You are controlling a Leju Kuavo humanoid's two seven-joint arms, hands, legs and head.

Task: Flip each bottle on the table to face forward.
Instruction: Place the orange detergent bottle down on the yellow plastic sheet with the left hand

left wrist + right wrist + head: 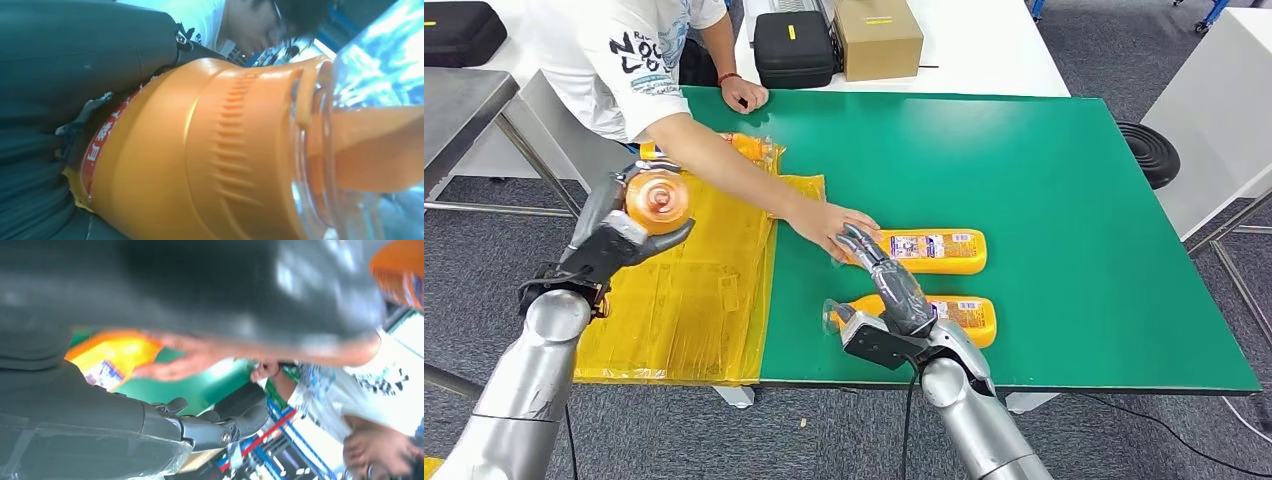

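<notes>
Left arm: rising from below, bending at the elbow.
Left hand point(629, 238): gripping an orange bottle point(657, 200).
Right hand point(894, 290): reaching forward, fingers point(864, 248) extending, holding nothing.

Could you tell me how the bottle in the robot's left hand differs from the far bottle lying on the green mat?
The held bottle is lifted off the table, gripped by the left hand; the far bottle lies flat on the green mat. The held bottle points an end at the head camera; the far bottle shows its label side. A person's hand touches the far bottle, not the held one. Both are orange.
</notes>
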